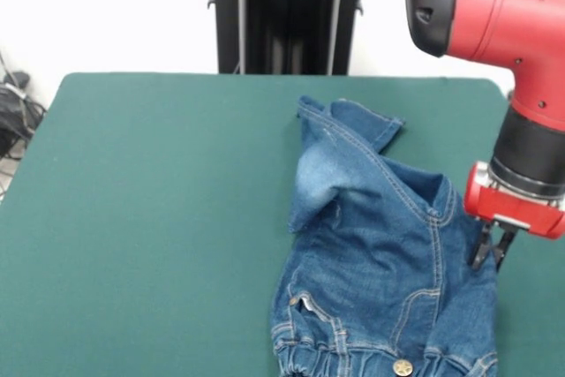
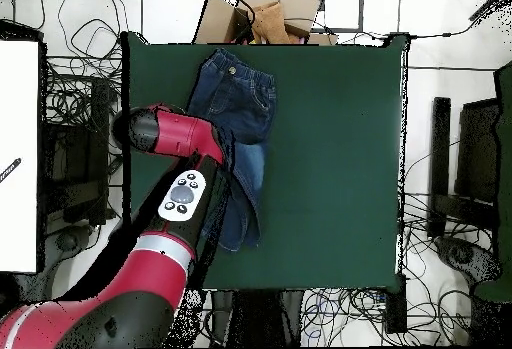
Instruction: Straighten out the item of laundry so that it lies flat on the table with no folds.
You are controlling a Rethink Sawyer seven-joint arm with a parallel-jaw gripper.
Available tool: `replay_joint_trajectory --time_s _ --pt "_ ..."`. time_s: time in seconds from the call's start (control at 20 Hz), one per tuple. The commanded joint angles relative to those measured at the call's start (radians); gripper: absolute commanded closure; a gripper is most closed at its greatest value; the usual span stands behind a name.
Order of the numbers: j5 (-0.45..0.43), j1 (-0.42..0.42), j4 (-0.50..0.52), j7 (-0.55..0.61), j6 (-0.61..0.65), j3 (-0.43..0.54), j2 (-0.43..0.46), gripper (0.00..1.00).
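While you look across the big table covered in plain dark green cloth point(image 1: 150, 218), you see its left half is bare. Move your eyes to the right and you come to the small pair of blue denim jeans point(image 1: 380, 280). They lie on the right half of the table. They are not flat. One leg runs toward the far edge, and its end is folded over, so a pale faded patch faces you and the cuff curls up in a bump. The cloth next to it makes more folds. The puffy stretchy waist is at the bottom of your front view, with the round brass button point(image 1: 403, 367) on it and tan stitching on the pockets.

Go a bit more to the right and you see the red and black arm point(image 1: 521, 50) coming down from above. Its gripper point(image 1: 491, 252) sits right at the right side of the jeans. The two thin dark fingers point(image 1: 479, 249) point down and are very close together, with only a slim gap. You cannot tell if they pinch any cloth.

From above, you see the jeans near one side of the table, running from one long edge toward the other. The arm covers part of them there.
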Motion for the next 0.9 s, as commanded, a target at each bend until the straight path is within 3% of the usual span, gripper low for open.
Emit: replay_joint_trajectory --time_s 0.05,0.9 --pt "0.044 0.013 0.085 0.294 0.059 0.068 -0.009 1.0" --pt "0.066 0.099 0.025 0.353 0.1 0.034 0.022 1.0"
